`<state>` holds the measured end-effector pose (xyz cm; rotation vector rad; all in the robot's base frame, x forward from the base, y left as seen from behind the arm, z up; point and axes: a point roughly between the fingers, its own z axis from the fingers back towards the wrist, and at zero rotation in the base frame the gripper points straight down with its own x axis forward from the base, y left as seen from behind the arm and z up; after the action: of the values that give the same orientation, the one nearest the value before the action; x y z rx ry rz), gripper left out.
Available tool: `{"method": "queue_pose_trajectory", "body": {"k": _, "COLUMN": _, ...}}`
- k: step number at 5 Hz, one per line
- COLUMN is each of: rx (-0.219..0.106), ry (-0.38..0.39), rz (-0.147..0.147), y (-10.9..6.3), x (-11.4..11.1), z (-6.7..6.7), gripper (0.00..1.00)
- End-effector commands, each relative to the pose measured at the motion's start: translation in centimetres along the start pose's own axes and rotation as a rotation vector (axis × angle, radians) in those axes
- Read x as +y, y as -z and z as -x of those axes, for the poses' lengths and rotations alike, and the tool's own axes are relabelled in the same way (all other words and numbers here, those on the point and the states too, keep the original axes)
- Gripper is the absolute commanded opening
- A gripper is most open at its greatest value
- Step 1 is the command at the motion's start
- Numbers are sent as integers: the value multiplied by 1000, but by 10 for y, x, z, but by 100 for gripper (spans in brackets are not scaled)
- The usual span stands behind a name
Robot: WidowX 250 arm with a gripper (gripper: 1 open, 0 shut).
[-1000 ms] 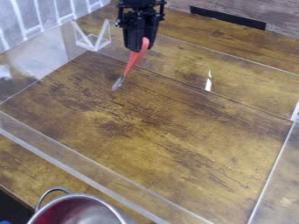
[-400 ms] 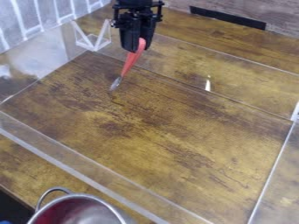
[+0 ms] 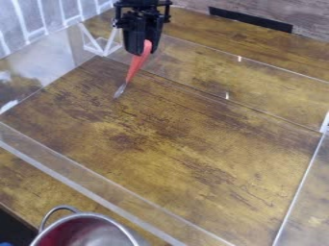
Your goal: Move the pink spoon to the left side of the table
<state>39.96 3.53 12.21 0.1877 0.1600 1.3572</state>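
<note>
Pink spoon (image 3: 133, 63) hangs clenched by its handle in the tool (image 3: 141, 44), long axis slanting down toward the near left, its metal bowl low over the worktop (image 3: 193, 135) near the far-left corner.

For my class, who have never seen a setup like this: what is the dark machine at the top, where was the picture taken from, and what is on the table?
The picture looks down from above at one side of a brown wooden table fenced by clear plastic walls. The dark thing at the top is a robot arm's gripper, a two-fingered clamp pointing downward. It is shut on the pink spoon, which hangs by its handle, metal end lowest. A steel bowl sits at the bottom edge, outside the walls.
</note>
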Motion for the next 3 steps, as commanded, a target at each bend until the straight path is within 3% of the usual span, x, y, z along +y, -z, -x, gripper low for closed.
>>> {"method": "queue_pose_trajectory", "body": {"k": 1, "rx": -9, "ry": -34, "rz": 66, "y": -24, "x": 3, "z": -11, "gripper": 0}}
{"method": "queue_pose_trajectory", "body": {"k": 3, "rx": -1, "ry": -50, "rz": 57, "y": -12, "x": 0, "z": -18, "gripper": 0}}
